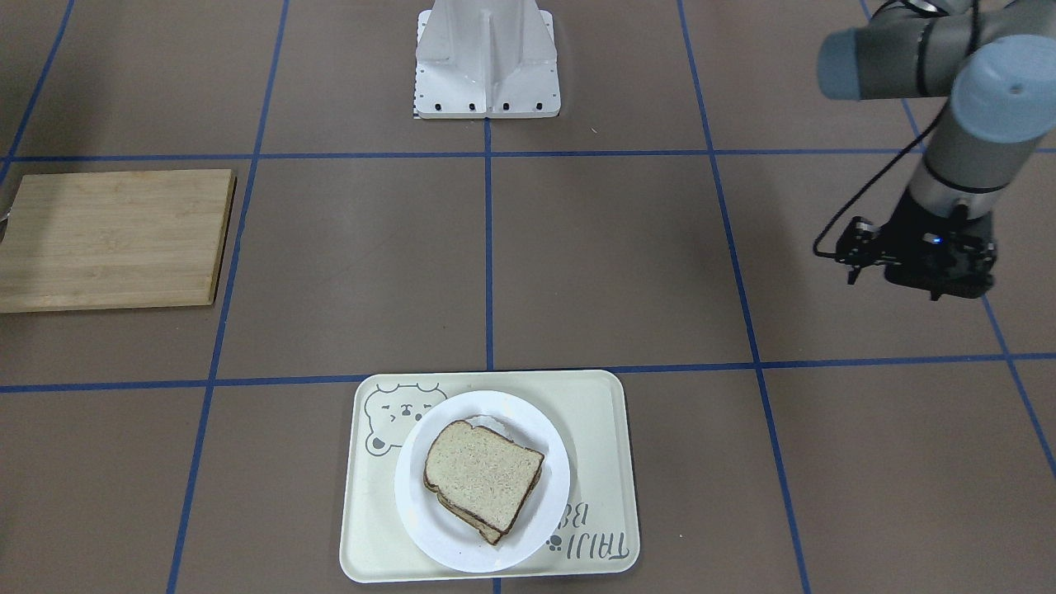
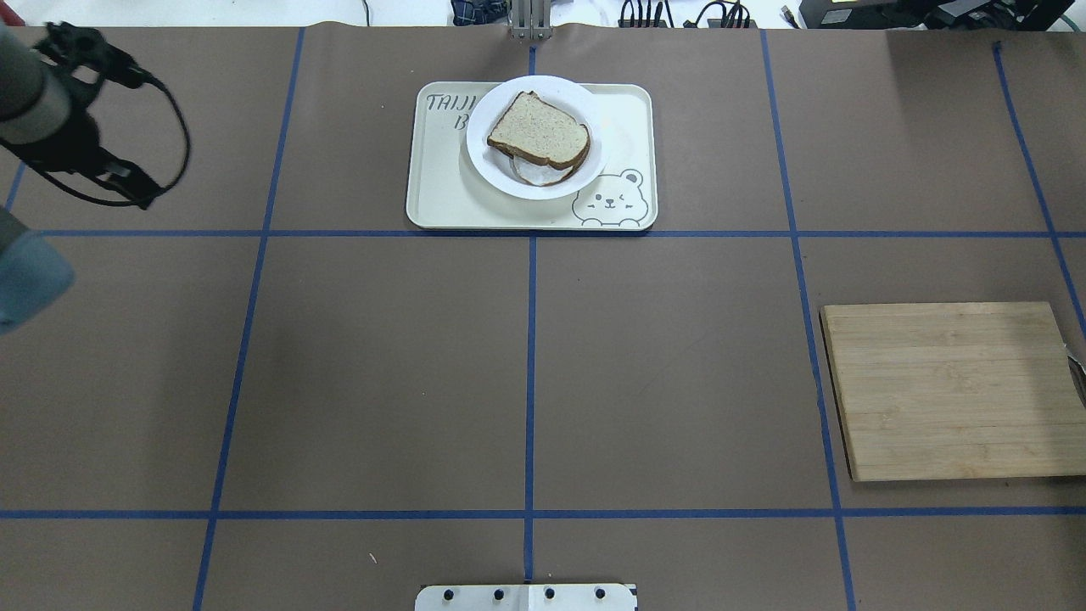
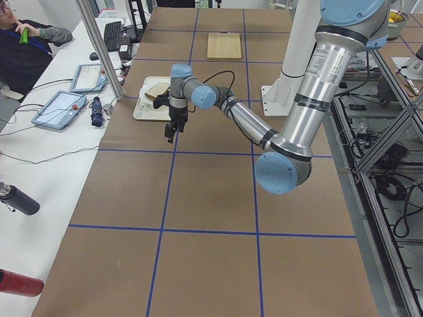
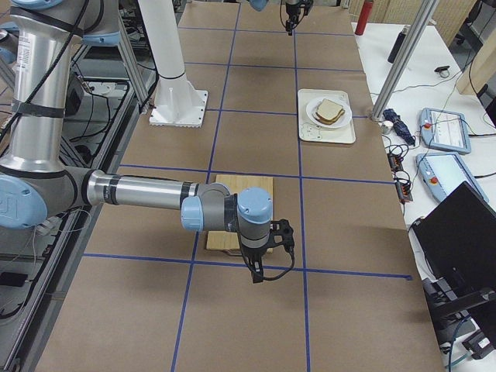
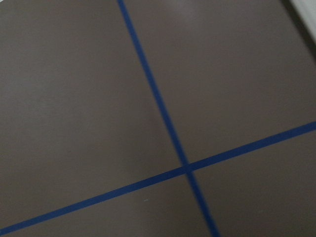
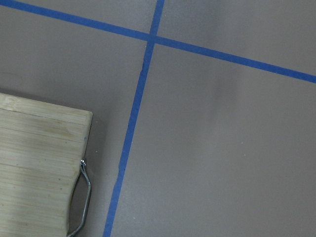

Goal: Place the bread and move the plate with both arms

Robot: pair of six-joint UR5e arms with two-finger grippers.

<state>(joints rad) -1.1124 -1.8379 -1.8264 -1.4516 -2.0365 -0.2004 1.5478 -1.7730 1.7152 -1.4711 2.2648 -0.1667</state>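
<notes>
The bread (image 1: 483, 477) lies on top of a second slice on the white plate (image 1: 410, 499), with something white showing between the slices. The plate rests on the cream bear tray (image 1: 602, 412) at the table's far edge from the robot. They also show in the overhead view: bread (image 2: 539, 129), plate (image 2: 496, 174), tray (image 2: 441, 199). My left gripper (image 1: 924, 272) hangs over bare table well to the side of the tray; its fingers are open. My right gripper (image 4: 260, 267) shows only in the exterior right view, by the cutting board's end; it is open.
A bamboo cutting board (image 2: 950, 390) with a metal handle (image 6: 86, 192) lies on my right side. The white robot base (image 1: 487, 58) stands at the near edge. Blue tape lines grid the brown table. Operators' desks border the far edge.
</notes>
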